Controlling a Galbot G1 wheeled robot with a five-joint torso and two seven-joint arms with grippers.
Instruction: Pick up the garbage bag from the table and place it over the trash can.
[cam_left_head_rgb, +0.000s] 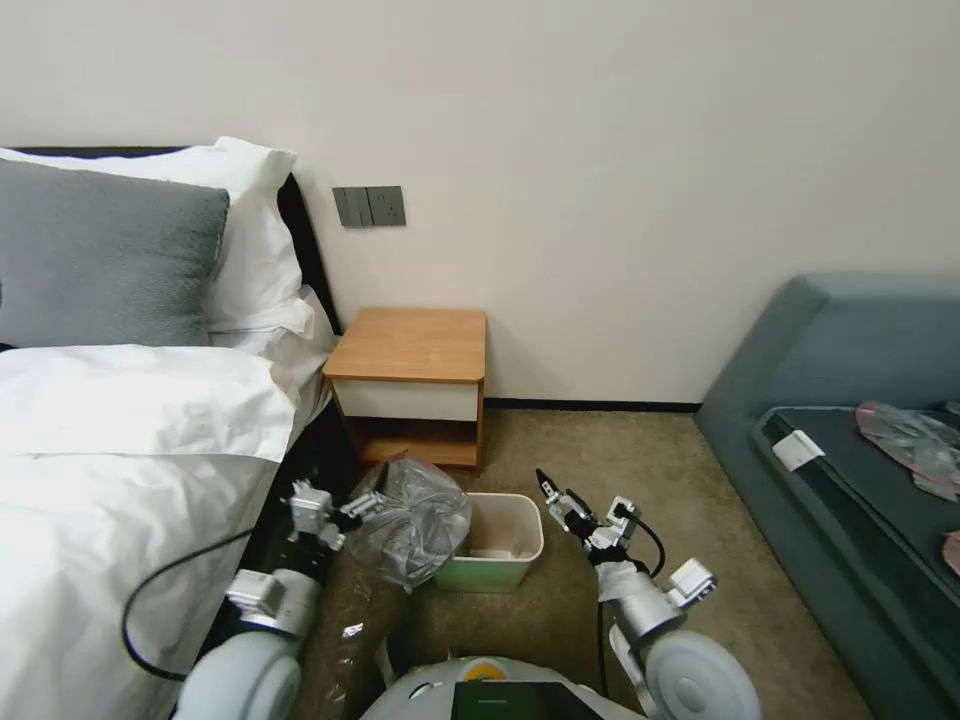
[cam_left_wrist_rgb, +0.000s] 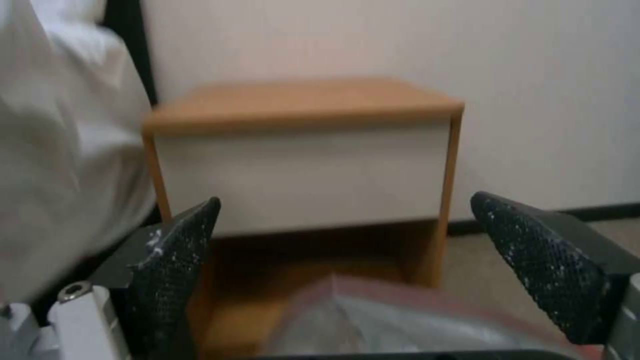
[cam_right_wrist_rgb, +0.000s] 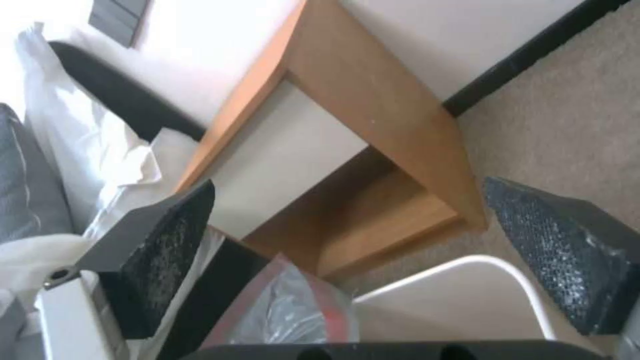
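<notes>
Low in the head view, the left gripper (cam_left_head_rgb: 372, 507) touches the garbage bag (cam_left_head_rgb: 412, 520) draped at the trash can (cam_left_head_rgb: 500, 545) rim; carpet (cam_left_head_rgb: 620, 450) lies open around it. Right gripper (cam_left_head_rgb: 556, 497) hovers released. Left wrist view: fingers (cam_left_wrist_rgb: 177, 250) spread, table (cam_left_wrist_rgb: 300, 150) ahead.

1. Bare top on the table (cam_left_head_rgb: 410, 343), open from above.
2. Garbage bag (cam_left_head_rgb: 415, 520) hanging over the trash can (cam_left_head_rgb: 497, 545) left rim, right side of opening clear.
3. Tight left: bed (cam_left_head_rgb: 120, 450).
4. Open carpet (cam_left_head_rgb: 640, 450) to the right.
</notes>
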